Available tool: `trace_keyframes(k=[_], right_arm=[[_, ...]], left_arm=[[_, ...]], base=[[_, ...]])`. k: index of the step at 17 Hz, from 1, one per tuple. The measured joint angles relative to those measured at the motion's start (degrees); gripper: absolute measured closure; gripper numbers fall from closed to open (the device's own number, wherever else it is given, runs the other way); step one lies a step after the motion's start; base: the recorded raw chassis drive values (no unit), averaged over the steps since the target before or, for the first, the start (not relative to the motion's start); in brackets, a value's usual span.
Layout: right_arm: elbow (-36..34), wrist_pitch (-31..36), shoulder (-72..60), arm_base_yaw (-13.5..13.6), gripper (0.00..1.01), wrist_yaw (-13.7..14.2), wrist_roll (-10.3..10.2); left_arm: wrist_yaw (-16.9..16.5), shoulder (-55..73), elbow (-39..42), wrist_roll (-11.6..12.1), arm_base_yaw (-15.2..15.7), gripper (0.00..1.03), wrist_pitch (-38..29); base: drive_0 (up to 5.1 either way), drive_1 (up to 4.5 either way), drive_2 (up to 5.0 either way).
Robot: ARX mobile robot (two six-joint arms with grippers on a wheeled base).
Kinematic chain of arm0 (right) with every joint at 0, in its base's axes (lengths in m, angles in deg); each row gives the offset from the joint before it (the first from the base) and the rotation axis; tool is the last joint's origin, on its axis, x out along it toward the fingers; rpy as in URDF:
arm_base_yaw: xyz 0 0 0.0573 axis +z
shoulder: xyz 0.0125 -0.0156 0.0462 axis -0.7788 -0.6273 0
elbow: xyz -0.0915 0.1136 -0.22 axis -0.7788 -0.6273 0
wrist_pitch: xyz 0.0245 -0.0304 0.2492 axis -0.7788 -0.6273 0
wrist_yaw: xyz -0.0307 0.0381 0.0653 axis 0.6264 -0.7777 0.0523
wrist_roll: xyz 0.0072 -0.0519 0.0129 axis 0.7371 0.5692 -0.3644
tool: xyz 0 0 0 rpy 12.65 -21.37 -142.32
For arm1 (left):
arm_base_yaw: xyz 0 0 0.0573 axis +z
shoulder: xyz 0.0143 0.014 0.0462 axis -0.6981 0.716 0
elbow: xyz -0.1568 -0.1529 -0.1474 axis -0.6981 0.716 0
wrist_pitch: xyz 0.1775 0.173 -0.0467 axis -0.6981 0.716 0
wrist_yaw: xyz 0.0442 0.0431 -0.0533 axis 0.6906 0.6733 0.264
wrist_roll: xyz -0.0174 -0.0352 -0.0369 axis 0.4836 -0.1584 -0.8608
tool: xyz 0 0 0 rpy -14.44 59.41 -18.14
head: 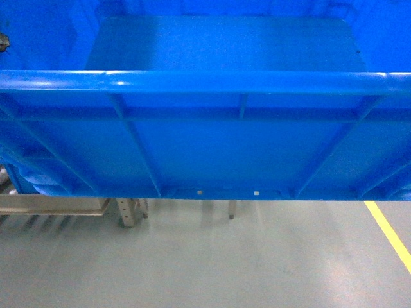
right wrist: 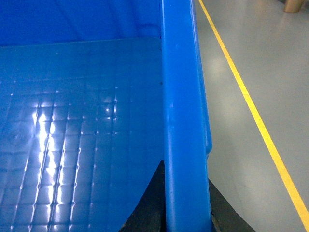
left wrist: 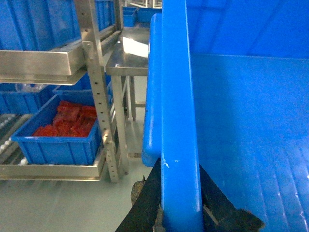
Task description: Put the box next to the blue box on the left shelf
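Note:
The box (head: 225, 138), a large bright-blue open crate, fills the upper head view and hangs above the grey floor. My left gripper (left wrist: 179, 178) is shut on its left rim (left wrist: 176, 96), one black finger on each side of the wall. On the opposite rim (right wrist: 181, 96) my right gripper (right wrist: 186, 175) is shut the same way. Neither gripper shows in the head view. In the left wrist view the left shelf (left wrist: 53, 170), a steel rack with white rollers (left wrist: 8, 129), stands to the left. A smaller blue box (left wrist: 60, 140) holding red items sits on its lower level.
More blue crates (left wrist: 38, 21) stand on the rack's upper level, behind a perforated steel post (left wrist: 101, 111). A steel table (left wrist: 128, 55) stands beyond the rack. Rack legs (head: 131, 212) show under the crate. A yellow floor line (right wrist: 251, 106) runs along the right.

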Motion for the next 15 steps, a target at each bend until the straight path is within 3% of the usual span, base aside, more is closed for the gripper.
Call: trace_keyframes(k=[15], right_arm=[[0.0,0.0,0.1,0.0,0.93,0.0,0.0]], left_arm=[[0.0,0.0,0.0,0.0,0.1,0.94,0.0]], base=[[-4.9,1.73,3.0]])
